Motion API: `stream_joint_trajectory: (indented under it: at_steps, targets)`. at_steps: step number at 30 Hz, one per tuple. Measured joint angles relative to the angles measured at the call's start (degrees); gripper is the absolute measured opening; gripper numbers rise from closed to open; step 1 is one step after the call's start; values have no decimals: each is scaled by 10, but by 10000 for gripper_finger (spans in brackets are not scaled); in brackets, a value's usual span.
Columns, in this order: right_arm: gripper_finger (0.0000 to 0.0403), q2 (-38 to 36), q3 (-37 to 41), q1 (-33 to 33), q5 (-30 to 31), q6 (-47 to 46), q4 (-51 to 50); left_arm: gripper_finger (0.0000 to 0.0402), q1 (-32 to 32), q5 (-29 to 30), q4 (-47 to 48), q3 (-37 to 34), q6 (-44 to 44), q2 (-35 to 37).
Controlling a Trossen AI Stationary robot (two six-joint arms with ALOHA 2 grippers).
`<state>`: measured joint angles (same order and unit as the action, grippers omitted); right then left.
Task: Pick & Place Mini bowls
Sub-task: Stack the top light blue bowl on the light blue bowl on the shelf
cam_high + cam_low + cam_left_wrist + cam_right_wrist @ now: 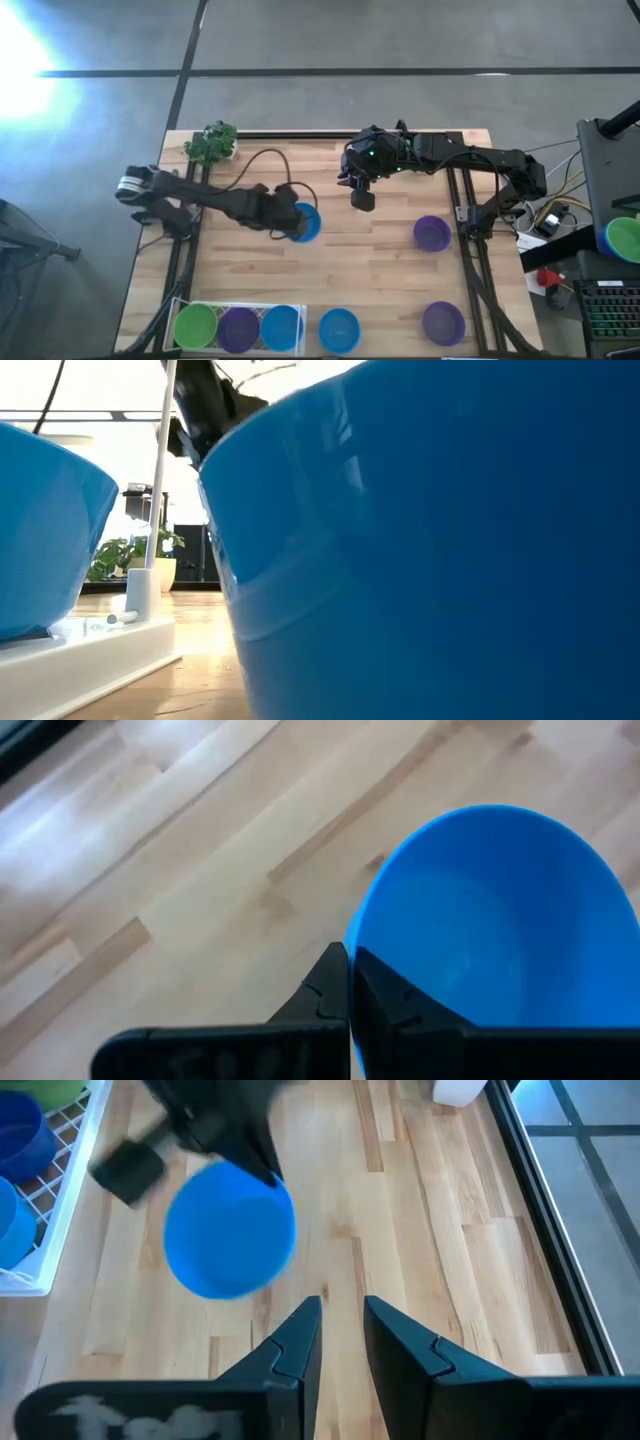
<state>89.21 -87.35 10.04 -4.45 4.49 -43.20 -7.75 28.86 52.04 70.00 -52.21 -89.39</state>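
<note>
The small round blue plastic bowl (304, 222) at the frame's centre is clamped at its rim by the left gripper (287, 221); the right gripper (361, 198) is held apart above bare wood; the pick seems made; a lift toward the white mesh tray (180, 303), lower left, is called for next.

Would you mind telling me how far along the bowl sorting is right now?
Three bowls sit in the white tray. The left gripper is shut on the rim of a blue bowl. Two purple bowls and another blue one remain on the table.
</note>
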Motion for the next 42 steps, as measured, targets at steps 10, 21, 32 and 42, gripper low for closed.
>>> stream_joint_trajectory:
  at_steps: [10,21,32,42]
  targets:
    - [67,0,0,0,0,1,0,0,-94,-11,70,0,15,88]
    - [74,0,0,0,0,5,1,0,-229,-59,78,0,30,109]
    - [63,0,0,0,0,20,3,0,-308,-90,-57,0,76,78]
    - [63,0,0,0,0,20,3,0,-311,-155,-114,0,85,11]
